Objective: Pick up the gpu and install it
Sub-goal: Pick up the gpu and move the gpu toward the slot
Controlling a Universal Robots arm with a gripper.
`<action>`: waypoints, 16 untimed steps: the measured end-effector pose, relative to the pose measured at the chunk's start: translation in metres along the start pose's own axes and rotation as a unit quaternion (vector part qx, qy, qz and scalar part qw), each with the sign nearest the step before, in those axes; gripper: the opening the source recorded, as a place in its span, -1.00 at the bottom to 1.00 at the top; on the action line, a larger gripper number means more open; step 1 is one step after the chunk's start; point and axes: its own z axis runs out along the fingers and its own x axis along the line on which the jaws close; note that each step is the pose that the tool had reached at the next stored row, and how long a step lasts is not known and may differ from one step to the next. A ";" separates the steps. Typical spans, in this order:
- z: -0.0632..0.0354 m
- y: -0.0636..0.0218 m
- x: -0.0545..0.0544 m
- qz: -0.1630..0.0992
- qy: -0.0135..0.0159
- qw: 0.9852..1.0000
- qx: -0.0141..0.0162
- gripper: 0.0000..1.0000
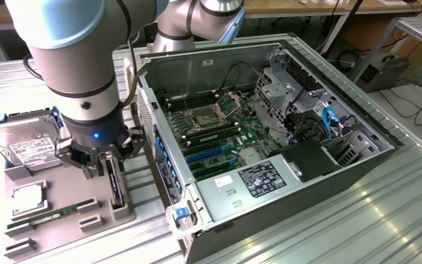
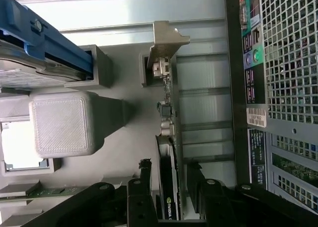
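1. Gripper (image 2: 169,163) parts lie nearest the wrist lens: the two black fingers (image 2: 144,187) stand released, one on each side of the gpu (image 2: 166,117), with a gap showing on both sides. Nothing is grasped.
2. You have the gpu standing on its long edge in a grey holder (image 1: 120,212) on the parts tray (image 1: 64,187), at the exterior view's left of the open computer case (image 1: 321,181). Its silver end bracket (image 2: 166,38) is at the end far from the fingers.
3. Note the hard drive (image 1: 26,146) and memory stick (image 1: 50,213) on the same tray, both apart from the gripper.
4. Handling, in my judgement: the card is stiff and fairly light but fragile. Take hold across the two flat faces at the cooler, where the fingers now flank it. Keep off the fan, the bare board components and the connector edge. The bracket looks smooth and likely slippery.
5. Blue expansion slots (image 1: 205,155) in the case carry no card; installation is not yet done.
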 end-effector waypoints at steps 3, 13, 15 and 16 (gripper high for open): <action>0.0013 0.0007 0.001 0.000 0.000 1.000 -0.001 -0.15; 0.0051 0.0038 0.001 0.000 0.000 1.000 -0.001 -0.15; 0.0053 0.0038 0.001 0.000 0.000 1.000 -0.001 -0.15; 0.0055 0.0038 0.001 0.000 0.000 1.000 -0.001 -0.15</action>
